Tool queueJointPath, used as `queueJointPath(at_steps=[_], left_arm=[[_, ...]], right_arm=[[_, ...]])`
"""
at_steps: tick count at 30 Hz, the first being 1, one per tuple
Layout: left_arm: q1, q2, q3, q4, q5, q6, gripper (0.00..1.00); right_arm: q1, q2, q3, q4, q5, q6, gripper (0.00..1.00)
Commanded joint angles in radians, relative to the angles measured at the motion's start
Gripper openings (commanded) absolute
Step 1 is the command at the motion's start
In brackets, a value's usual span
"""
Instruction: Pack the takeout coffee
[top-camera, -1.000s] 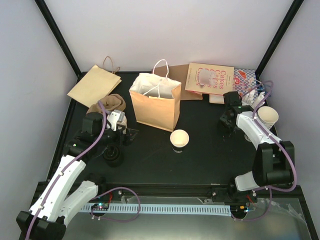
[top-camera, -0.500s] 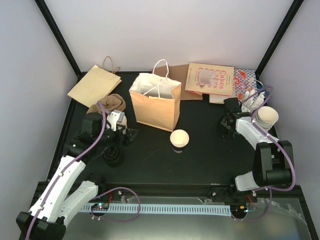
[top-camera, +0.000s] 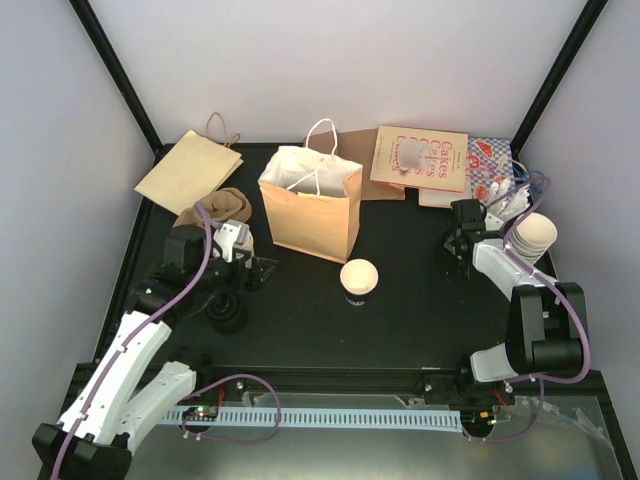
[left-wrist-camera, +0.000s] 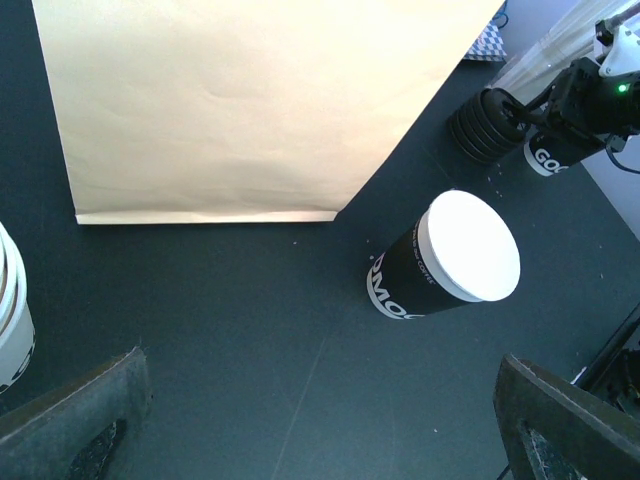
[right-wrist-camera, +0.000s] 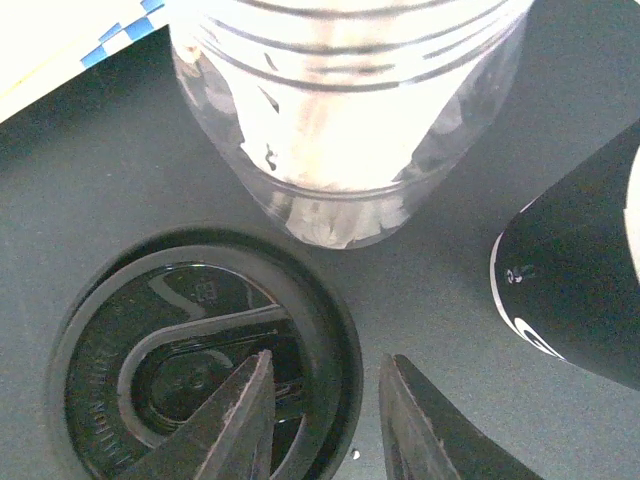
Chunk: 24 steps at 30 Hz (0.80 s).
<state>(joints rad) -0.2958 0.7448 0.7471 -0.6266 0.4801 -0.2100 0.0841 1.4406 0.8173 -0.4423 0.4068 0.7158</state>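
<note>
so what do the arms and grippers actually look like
The left arm and right arm are alike: white links between bulky black joints, with a purple cable looping alongside each. The left gripper and right gripper each have two dark grey, flat fingers tapering to a point.

Robot lab test cell: two white robot arms, left arm (top-camera: 130, 360) and right arm (top-camera: 545, 320), bolted at the near edge of a black table (top-camera: 400, 320). Plain white walls (top-camera: 330, 60) on three sides, black frame posts (top-camera: 115, 70) in the back corners, slotted cable strip (top-camera: 330, 418) along the front. Coffee-shop props staged on the table: standing paper bag (top-camera: 310, 215), flat paper bag (top-camera: 188, 172), paper cup (top-camera: 359, 280), stack of cups (top-camera: 535, 235), cake book (top-camera: 422, 158)
</note>
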Motion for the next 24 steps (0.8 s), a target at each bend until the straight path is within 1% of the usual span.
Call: queueJointPath(at_steps=[1,2,5,10,13,15,24], left_arm=[[-0.003,-0.012,0.001,0.024,0.016,0.016,0.96],[-0.003,-0.012,0.001,0.025,0.018,0.016,0.96],[-0.003,-0.011,0.002,0.024,0.020,0.018,0.96],[-0.003,-0.010,0.001,0.024,0.021,0.017,0.96],[-0.003,-0.010,0.001,0.025,0.023,0.016,0.96],[-0.003,-0.010,0.001,0.026,0.023,0.016,0.96],[-0.003,-0.009,0.001,0.028,0.025,0.015,0.96]], right_arm=[[-0.010,-0.010,-0.018,0.065,0.037,-0.001,0.31],[-0.010,-0.004,-0.017,0.065,0.037,-0.001,0.29],[-0.014,0.004,-0.022,0.077,0.037,0.002,0.25],[-0.014,-0.011,-0.026,0.069,0.031,-0.001,0.08],[-0.014,-0.030,-0.033,0.069,0.025,-0.009,0.03],[-0.014,-0.036,-0.033,0.070,0.007,-0.021,0.01],[-0.008,-0.098,-0.050,0.047,-0.066,-0.049,0.01]])
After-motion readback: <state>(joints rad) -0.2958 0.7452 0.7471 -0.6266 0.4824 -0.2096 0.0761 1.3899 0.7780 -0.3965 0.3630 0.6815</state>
